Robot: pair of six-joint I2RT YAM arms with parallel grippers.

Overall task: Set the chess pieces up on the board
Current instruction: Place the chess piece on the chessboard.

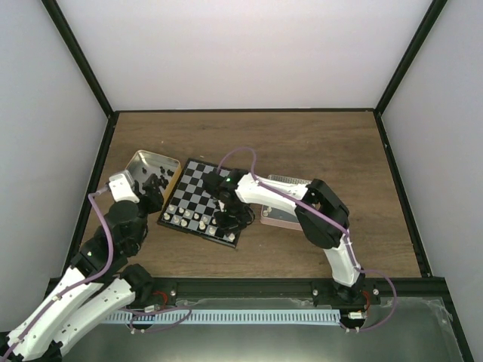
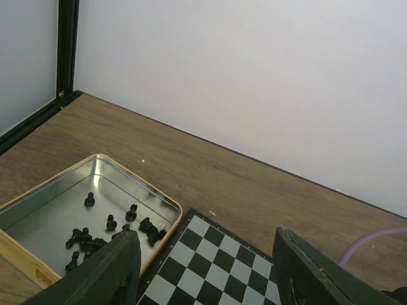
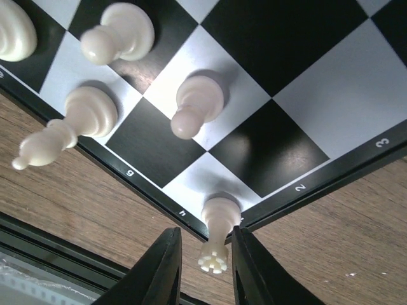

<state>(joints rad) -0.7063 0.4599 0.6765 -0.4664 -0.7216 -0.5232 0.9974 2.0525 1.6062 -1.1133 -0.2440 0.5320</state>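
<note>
My left gripper [image 2: 206, 236] hangs open at the board's [image 1: 192, 185] 9 o'clock side, beside the tin [image 2: 51, 210] of black pieces [image 2: 86, 240]. My right gripper [image 3: 205, 234] straddles the white rook [image 3: 219, 216] on the 5 o'clock corner square; whether it clamps, I cannot tell.

Soft, even overhead light throws short shadows beside the cream-white chess pieces [image 3: 197, 105] and a dull sheen on the black-and-grey chequered board [image 3: 299, 70].

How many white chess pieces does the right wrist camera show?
5: rook on corner h1, bishop left of it, two pawns one rank in, one piece cut off top left. More may lie outside frame.
</note>
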